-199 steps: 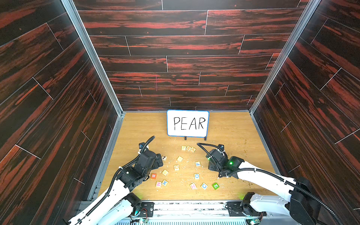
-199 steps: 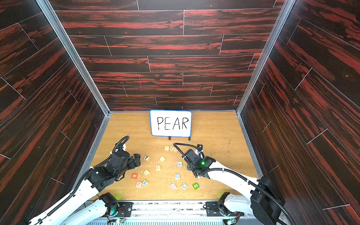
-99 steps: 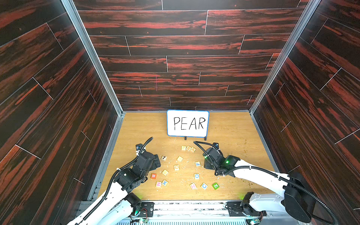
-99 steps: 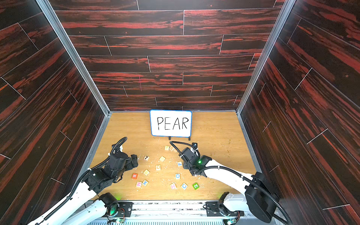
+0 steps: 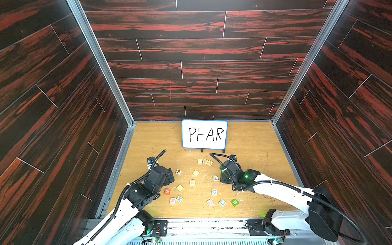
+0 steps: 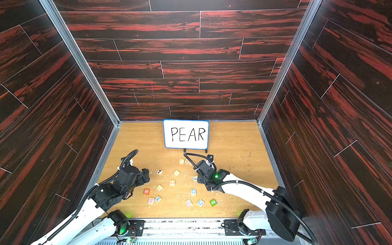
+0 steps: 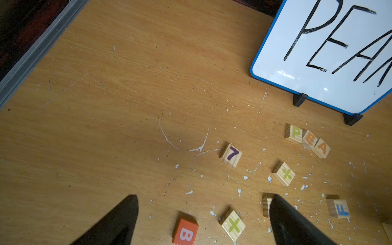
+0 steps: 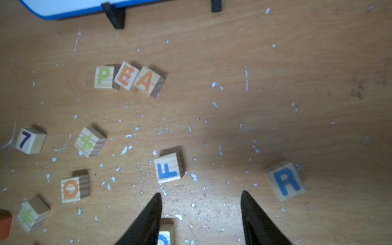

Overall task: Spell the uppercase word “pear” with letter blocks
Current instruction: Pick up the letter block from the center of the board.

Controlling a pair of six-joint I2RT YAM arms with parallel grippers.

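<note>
Right wrist view: right gripper (image 8: pixel 201 193) is held spread, empty; R block (image 8: pixel 285 182) lies just outside one finger; P block (image 8: pixel 103 76), E block (image 8: pixel 126 76), A block (image 8: pixel 148 81) touch in a row ahead. Left gripper (image 7: pixel 204 196) spread wide. Right arm (image 5: pixel 275 186) is shifted slightly vs earlier.

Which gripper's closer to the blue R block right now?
Right. The right gripper hovers open with the R block just outside one fingertip; the left gripper is much farther off, near the 7 block.

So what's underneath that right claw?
The right claw is open over bare, flecked table; the blue R block lies just outside one finger. A blue-lettered block is partly hidden behind the other finger.
</note>
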